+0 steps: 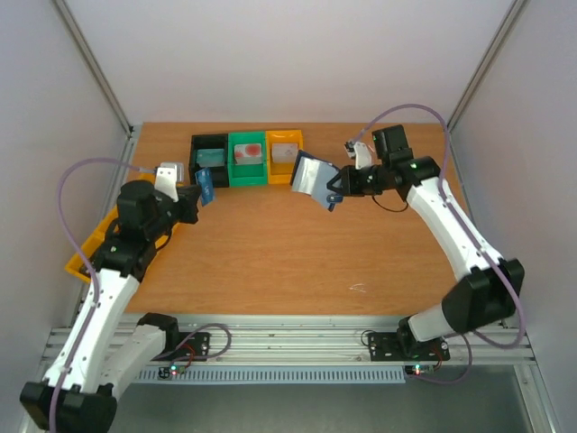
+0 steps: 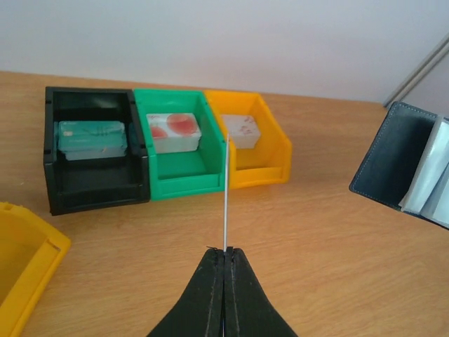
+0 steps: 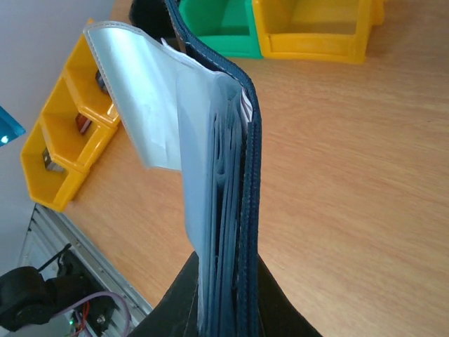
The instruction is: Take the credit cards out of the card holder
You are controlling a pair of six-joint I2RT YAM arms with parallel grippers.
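A thin card [image 2: 226,196], seen edge-on and seemingly blue from above, is pinched upright in the left gripper [image 2: 224,251], near the row of bins [image 2: 179,186]. Further right, the card holder [image 3: 210,175], its pages fanned, is clamped in the right gripper [image 3: 228,309] above the counter [image 1: 270,253].

Wooden table [image 1: 270,262] carries a row of bins [image 1: 247,178] (black, green, orange).

Slate card holder [image 1: 311,173] open aloft, blue card [image 1: 206,187] apart
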